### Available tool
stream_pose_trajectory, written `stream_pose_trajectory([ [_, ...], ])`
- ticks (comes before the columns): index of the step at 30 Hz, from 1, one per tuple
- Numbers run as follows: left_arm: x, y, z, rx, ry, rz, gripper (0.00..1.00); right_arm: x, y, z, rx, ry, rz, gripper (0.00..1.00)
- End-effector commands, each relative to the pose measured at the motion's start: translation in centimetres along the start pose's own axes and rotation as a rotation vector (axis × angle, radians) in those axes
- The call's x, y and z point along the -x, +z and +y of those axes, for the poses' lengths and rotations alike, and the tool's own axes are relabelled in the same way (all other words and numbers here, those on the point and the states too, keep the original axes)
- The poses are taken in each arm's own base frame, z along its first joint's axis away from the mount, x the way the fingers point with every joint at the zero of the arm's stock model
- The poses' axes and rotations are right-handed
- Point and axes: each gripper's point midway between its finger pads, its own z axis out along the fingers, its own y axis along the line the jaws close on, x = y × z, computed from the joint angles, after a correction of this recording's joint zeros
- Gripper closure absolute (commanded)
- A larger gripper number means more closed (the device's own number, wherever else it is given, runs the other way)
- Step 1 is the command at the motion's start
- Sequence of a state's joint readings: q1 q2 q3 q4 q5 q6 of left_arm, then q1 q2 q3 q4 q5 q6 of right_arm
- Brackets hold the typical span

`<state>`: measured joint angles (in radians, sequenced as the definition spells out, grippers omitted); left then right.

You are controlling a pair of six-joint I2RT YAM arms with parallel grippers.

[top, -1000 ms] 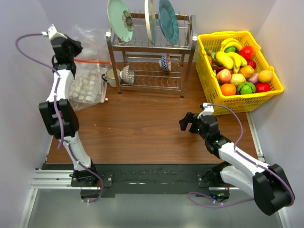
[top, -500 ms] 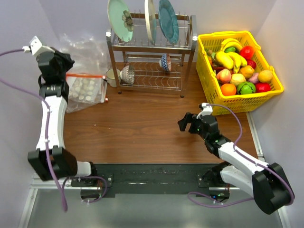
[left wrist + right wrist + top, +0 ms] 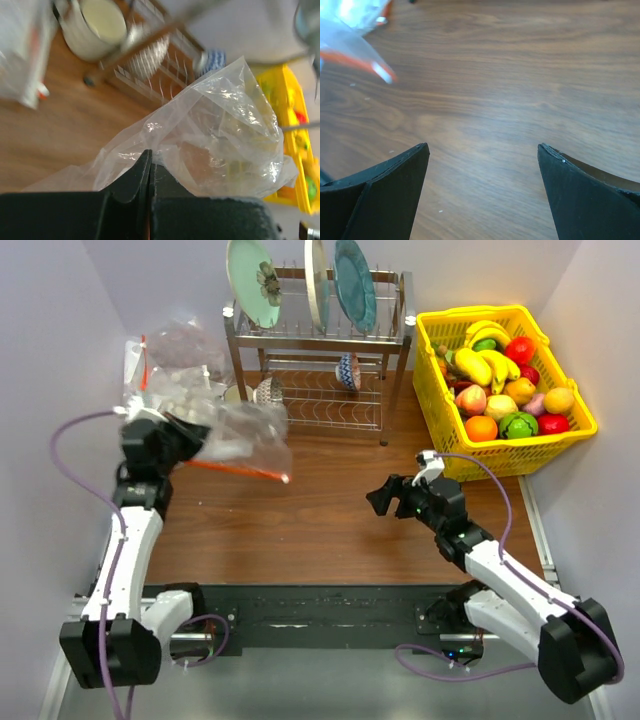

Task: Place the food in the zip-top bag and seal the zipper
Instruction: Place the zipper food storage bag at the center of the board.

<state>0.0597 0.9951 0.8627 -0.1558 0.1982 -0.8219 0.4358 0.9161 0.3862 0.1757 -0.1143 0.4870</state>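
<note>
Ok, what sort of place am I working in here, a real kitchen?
Probably a mock kitchen test cell, not a real one: a metal dish rack holding plates, a yellow basket of toy-looking fruit, all on a wooden table boxed in by plain walls.

Setting: mock kitchen counter inside a robotics test cell. Evidence:
- brown wood-grain tabletop (image 3: 320,515)
- two-tier steel dish rack (image 3: 320,340) holding glazed plates (image 3: 252,280) and patterned bowls (image 3: 268,396), with a cream mug (image 3: 97,25) beside it
- yellow plastic basket (image 3: 520,453) of toy fruit (image 3: 500,380)
- plain pale enclosure walls (image 3: 50,350)
- aluminium mounting rail (image 3: 105,618) at the near edge
</note>
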Motion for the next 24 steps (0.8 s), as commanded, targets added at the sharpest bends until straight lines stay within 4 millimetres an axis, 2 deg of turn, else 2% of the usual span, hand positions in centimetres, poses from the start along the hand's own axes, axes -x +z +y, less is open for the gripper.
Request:
stream_pose_trajectory([
  [1,-7.6,0.0,-2.3,-0.129,-0.109,0.164,1.00,1.2,-0.9,2.0,0.057,0.014,0.029,0.06],
  [2,-9.1,0.4,-1.6,-0.141,-0.124,0.179,1.00,0.4,-1.0,1.6,0.033,0.022,0.069,0.03],
  [3,-10.5,0.4,-1.8,-0.155,-0.149,0.208,1.00,0.9,-1.0,1.8,0.031,0.023,0.070,0.02],
  [4,-11.2,0.5,-1.5,-0.159,-0.160,0.220,1.00,0.5,-1.1,1.7,0.023,0.022,0.091,0.01],
  [5,-12.2,0.6,-0.9,-0.169,-0.164,0.236,0.93,0.1,-1.3,1.6,0.017,0.018,0.112,0.01],
  [6,-12.7,0.8,-0.5,-0.165,-0.149,0.248,0.81,0.1,-1.3,1.6,0.019,0.016,0.115,0.01],
  [7,-12.2,1.1,-1.0,-0.177,-0.119,0.240,0.67,0.0,-1.5,1.6,0.023,0.019,0.115,0.01],
  [8,-12.6,1.2,-0.2,-0.132,-0.092,0.261,0.46,-0.1,-1.6,1.7,0.022,0.026,0.115,0.01],
  [9,-12.8,1.6,0.5,-0.101,-0.033,0.276,0.40,-0.6,-1.6,1.5,0.020,0.036,0.125,0.01],
  [10,-12.0,1.8,0.0,-0.091,-0.004,0.269,0.34,-0.7,-1.7,1.6,0.029,0.037,0.127,0.01],
  [11,-12.6,1.6,1.3,-0.030,0.019,0.303,0.27,-0.6,-1.6,1.9,0.050,0.032,0.119,0.01],
  [13,-12.6,1.5,1.7,-0.008,0.079,0.321,0.25,-1.5,-1.5,2.6,0.104,0.036,0.153,0.05],
  [16,-12.9,1.0,1.5,-0.039,0.152,0.328,0.25,-1.9,-1.2,3.7,0.170,0.040,0.179,0.11],
  [18,-13.4,0.7,1.2,-0.064,0.205,0.338,0.24,-2.9,-0.7,3.9,0.191,0.050,0.233,0.14],
  [20,-14.8,0.3,1.1,-0.098,0.219,0.370,0.24,-4.0,-0.1,3.5,0.173,0.063,0.283,0.17],
  [24,-17.2,0.0,2.5,-0.104,0.199,0.413,0.24,-5.3,0.9,3.3,0.174,0.076,0.325,0.21],
])
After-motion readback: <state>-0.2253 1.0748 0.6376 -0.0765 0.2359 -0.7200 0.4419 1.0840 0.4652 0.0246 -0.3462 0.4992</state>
